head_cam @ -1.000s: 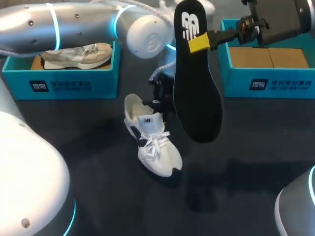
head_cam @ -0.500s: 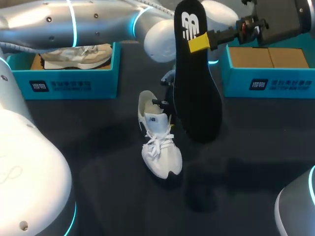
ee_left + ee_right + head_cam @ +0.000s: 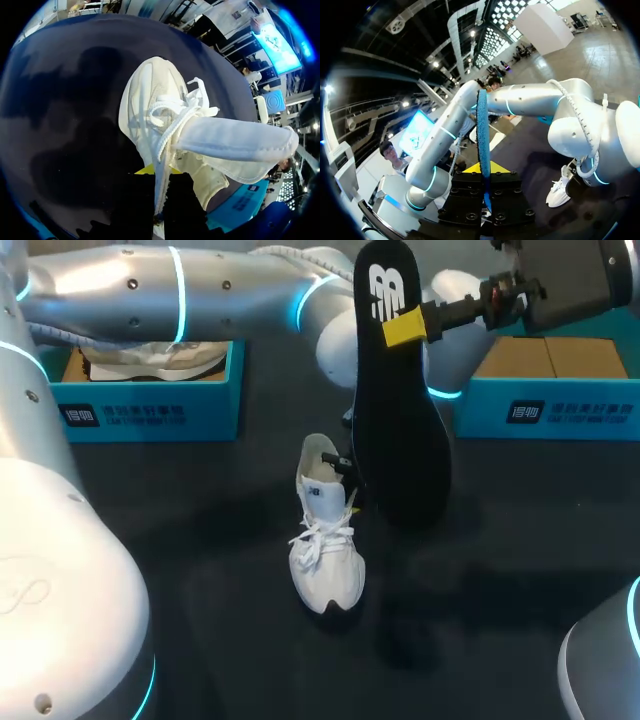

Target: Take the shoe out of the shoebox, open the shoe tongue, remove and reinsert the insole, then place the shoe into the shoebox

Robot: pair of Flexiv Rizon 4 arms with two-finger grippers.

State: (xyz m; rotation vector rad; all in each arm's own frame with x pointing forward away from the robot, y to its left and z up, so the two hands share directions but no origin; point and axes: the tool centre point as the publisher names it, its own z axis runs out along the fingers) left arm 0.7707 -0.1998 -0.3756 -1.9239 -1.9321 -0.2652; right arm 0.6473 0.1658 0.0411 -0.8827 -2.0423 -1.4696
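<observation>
Now: shoe on the table, insole held aloft.
Left gripper: clamped on the shoe's collar by the tongue. Since a second ago it has dragged the shoe rightward and turned the toe toward me, so the heel now sits just beside the insole's lower end, and my left arm has swung further right. Right gripper: closed on the insole's upper end, which hangs upright over the table, unmoved. Left box: second shoe inside. Right box: cardboard floor showing.
</observation>
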